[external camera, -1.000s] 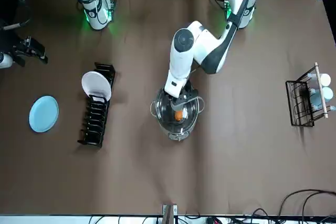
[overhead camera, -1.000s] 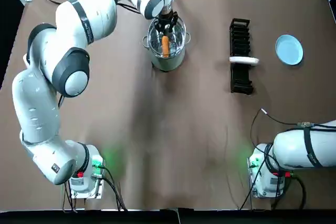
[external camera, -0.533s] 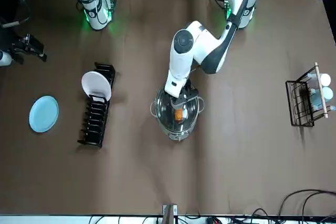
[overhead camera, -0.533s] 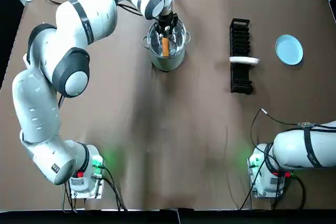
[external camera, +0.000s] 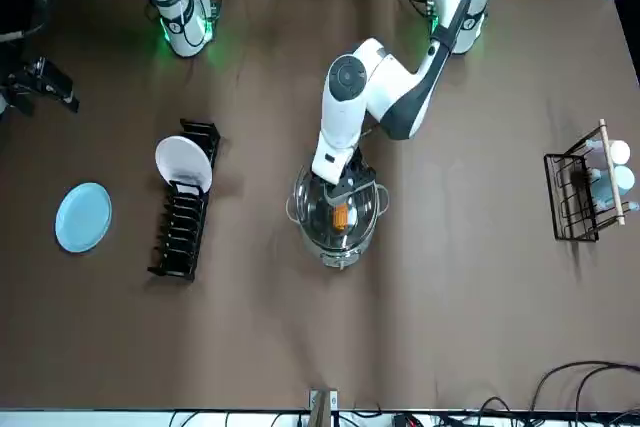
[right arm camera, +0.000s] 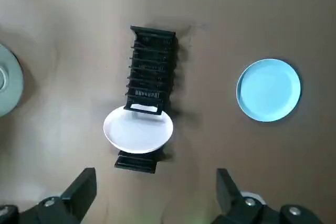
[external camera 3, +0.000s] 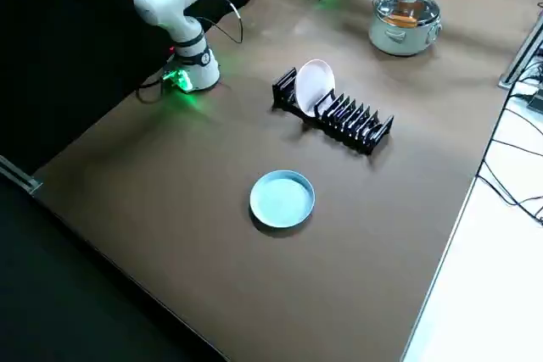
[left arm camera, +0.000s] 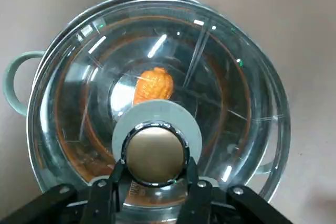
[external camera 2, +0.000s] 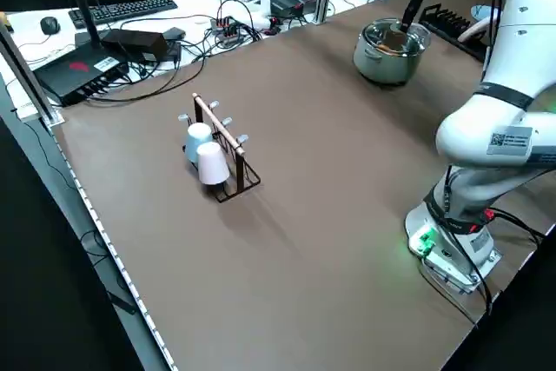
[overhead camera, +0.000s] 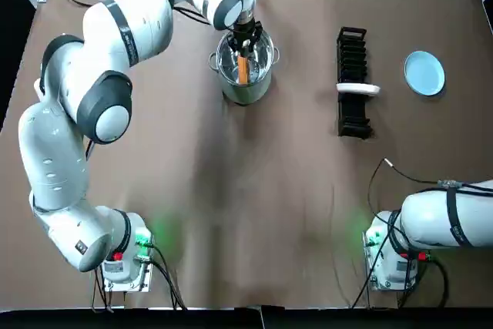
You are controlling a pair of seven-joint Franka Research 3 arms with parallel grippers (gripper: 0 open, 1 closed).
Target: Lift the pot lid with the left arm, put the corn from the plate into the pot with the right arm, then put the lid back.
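The corn (left arm camera: 152,85) lies on the floor of the steel pot (overhead camera: 243,92), and you can see it through the glass lid (left arm camera: 236,103), which sits level on the pot's rim. The pot stands on the far middle of the brown table (overhead camera: 254,206).

Your left tool (left arm camera: 156,182) reaches down over the pot from above. Its two fingers (left arm camera: 112,195) press against opposite sides of the lid's round metal knob (left arm camera: 156,153), so it is closed on the knob.

To the robot's right of the pot stands a black dish rack (overhead camera: 353,82) with one white plate (external camera: 183,164) upright in its slots. Beyond the rack, apart from it, a light blue plate (overhead camera: 424,72) lies flat on the table.

Your right tool (right arm camera: 155,177) hangs high above the rack and the blue plate, its fingers spread wide with nothing between them.

Near the robot's left edge of the table a small wire cup rack (external camera 2: 228,155) holds a few pale cups.

The left arm carries a square code sticker (external camera 2: 502,138) on one link; its marks are too small to read.
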